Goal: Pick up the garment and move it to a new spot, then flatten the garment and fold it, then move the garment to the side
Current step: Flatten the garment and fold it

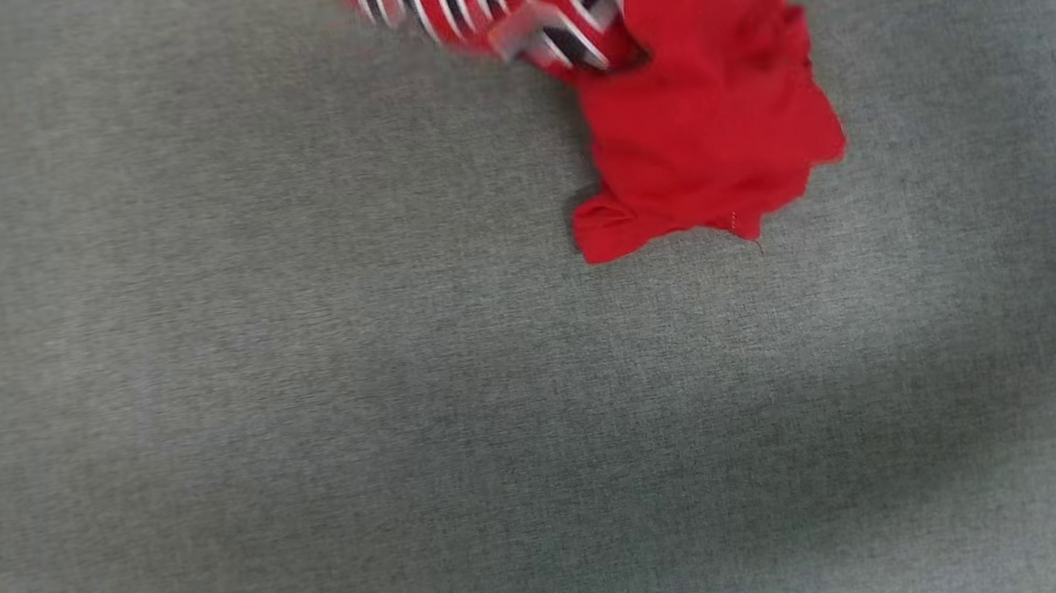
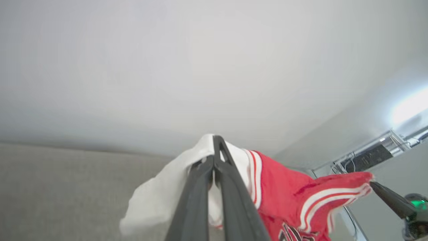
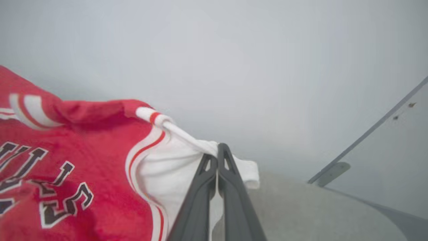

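My left claw [image 2: 215,139] pinches one white sleeve, my right claw [image 3: 219,147] the other — both clamped. The shirt [image 1: 707,113] hangs between them, hem down over the table [image 1: 304,445].

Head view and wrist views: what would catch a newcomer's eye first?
The red garment stands out first, bunched at the top of the head view against the grey surface. In the wrist views, the left hand and the right hand are each shut on the garment's white sleeves.
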Motion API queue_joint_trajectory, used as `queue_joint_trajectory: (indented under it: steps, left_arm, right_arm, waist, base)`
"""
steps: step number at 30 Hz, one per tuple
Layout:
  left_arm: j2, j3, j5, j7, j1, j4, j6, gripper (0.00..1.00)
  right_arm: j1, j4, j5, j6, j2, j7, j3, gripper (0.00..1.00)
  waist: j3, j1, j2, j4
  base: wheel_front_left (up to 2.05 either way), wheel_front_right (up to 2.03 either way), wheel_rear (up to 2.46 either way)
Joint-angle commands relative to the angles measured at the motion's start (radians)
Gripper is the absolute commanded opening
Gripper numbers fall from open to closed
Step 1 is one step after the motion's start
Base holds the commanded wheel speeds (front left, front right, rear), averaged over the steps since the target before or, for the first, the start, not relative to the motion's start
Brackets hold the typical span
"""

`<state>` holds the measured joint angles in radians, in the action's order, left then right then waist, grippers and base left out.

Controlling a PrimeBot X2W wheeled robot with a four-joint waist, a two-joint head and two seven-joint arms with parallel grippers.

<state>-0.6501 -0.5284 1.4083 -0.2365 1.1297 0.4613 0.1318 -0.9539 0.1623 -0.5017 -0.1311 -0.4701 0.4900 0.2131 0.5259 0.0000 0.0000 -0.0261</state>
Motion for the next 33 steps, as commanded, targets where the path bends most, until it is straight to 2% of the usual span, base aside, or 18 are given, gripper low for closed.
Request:
queue_joint_trajectory:
  steps: [1,5,12,16,20,23,27,28,33]
  left_arm:
    - [0.01,0.017,-0.026,0.046,0.08,0.052,-0.002,0.0]
    - [0.042,0.029,-0.057,0.146,0.248,0.163,-0.002,0.0]
    - [0.067,0.041,-0.024,0.231,0.434,0.212,-0.002,0.0]
    - [0.067,0.005,0.038,0.186,0.399,0.155,-0.002,0.0]
    - [0.036,-0.034,0.101,0.117,0.274,0.063,-0.002,0.0]
    - [-0.009,-0.067,0.123,0.083,0.14,-0.022,-0.002,0.0]
    - [-0.049,-0.092,0.173,0.113,-0.099,-0.124,-0.002,0.0]
    - [-0.049,-0.092,0.173,0.113,-0.099,-0.124,-0.002,0.0]
    - [-0.068,-0.096,0.236,0.167,-0.406,-0.205,-0.002,0.0]
  right_arm:
    - [-0.096,0.055,0.027,0.001,0.026,-0.018,-0.007,0.0]
    - [-0.314,0.214,0.111,0.001,0.09,-0.088,-0.02,0.0]
    - [-0.562,0.441,0.278,0.001,0.165,-0.278,-0.135,0.0]
    - [-0.59,0.525,0.299,0.001,0.176,-0.333,-0.13,0.0]
    - [-0.511,0.546,0.252,0.001,0.135,-0.328,-0.066,0.0]
    - [-0.414,0.516,0.188,0.001,0.095,-0.312,-0.014,0.0]
    - [-0.19,0.429,0.085,0.001,0.029,-0.27,0.055,0.0]
    - [-0.19,0.429,0.085,0.001,0.029,-0.27,0.055,0.0]
    - [0.14,0.245,-0.072,0.001,-0.033,-0.138,0.066,0.0]
  waist:
    - [0.018,0.0,0.0,-0.011]
    - [0.018,0.0,0.0,-0.016]
    - [-0.038,0.0,0.0,-0.014]
    - [-0.087,0.0,0.0,-0.01]
    - [-0.116,0.0,0.0,-0.002]
    - [-0.14,0.0,0.0,0.003]
    - [-0.178,0.0,0.0,0.007]
    - [-0.178,0.0,0.0,0.007]
    - [-0.213,0.0,0.0,0.003]
  base:
    - [0.0,0.0,0.0]
    - [0.0,0.0,0.0]
    - [0.0,0.0,0.0]
    - [0.0,0.0,0.0]
    - [0.0,0.0,0.0]
    - [0.0,0.0,0.0]
    - [0.0,0.0,0.0]
    - [0.0,0.0,0.0]
    - [0.0,0.0,0.0]
